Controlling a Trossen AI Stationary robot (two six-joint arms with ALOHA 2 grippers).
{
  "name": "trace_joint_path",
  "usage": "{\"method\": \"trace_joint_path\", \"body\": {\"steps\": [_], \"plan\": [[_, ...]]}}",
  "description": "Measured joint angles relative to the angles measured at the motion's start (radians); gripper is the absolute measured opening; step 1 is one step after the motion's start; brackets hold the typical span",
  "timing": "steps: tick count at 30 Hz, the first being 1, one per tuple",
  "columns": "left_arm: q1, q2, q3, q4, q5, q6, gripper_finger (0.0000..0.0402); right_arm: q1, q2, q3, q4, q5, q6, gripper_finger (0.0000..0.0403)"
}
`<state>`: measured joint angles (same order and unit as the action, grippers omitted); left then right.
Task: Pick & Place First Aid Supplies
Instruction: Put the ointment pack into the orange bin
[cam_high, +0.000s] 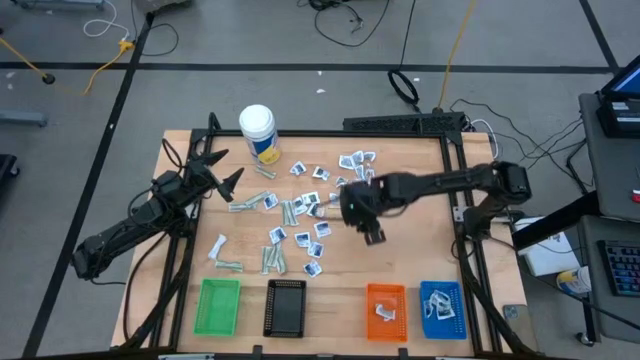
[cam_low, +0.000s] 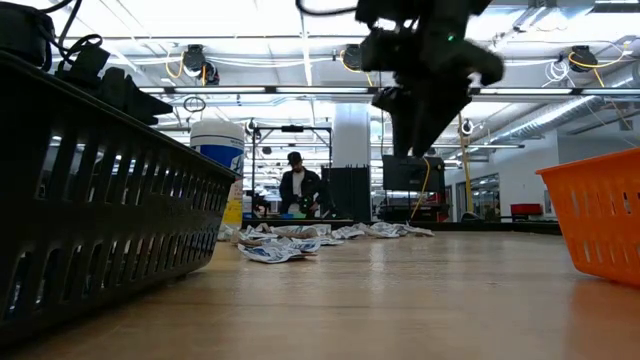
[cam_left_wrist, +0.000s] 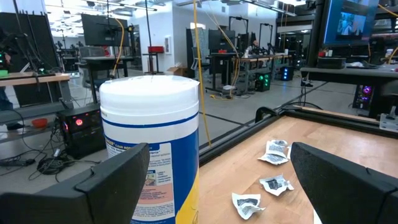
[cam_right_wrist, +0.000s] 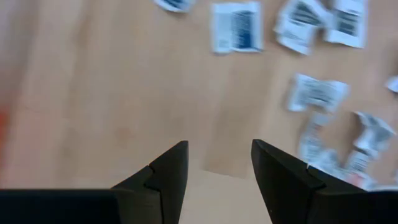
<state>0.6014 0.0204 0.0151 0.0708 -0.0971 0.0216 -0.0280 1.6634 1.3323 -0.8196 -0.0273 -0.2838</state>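
The first aid supplies (cam_high: 300, 215) lie scattered flat on the wooden table's middle: square white-and-blue sachets and pale grey-green strips. They also show in the low view as a far heap (cam_low: 290, 240). My right gripper (cam_high: 372, 234) hangs open above bare wood just right of the scatter, toward the near side. In its wrist view the gripper (cam_right_wrist: 217, 152) is empty, with sachets (cam_right_wrist: 236, 28) beyond it. My left gripper (cam_high: 227, 168) waits open at the table's left. It faces the white bottle (cam_left_wrist: 149, 155), with some sachets (cam_left_wrist: 273, 152) beside it.
The white bottle (cam_high: 258, 133) stands at the far left. Along the near edge stand a green tray (cam_high: 219, 305), a black tray (cam_high: 287, 307), an orange tray (cam_high: 386, 308) holding a packet and a blue tray (cam_high: 442, 308) holding sachets. A person (cam_low: 297, 185) is in the room behind.
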Motion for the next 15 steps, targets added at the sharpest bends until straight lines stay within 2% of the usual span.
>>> {"method": "trace_joint_path", "body": {"steps": [9, 15], "plan": [[0.0, 0.0, 0.0, 0.0, 0.0, 0.0, 0.0397, -0.208, 0.0, 0.0, 0.058, 0.0, -0.151, 0.017], [0.0, 0.0, 0.0, 0.0, 0.0, 0.0, 0.0397, -0.288, 0.009, 0.0, 0.126, -0.002, -0.182, 0.0171]]}}
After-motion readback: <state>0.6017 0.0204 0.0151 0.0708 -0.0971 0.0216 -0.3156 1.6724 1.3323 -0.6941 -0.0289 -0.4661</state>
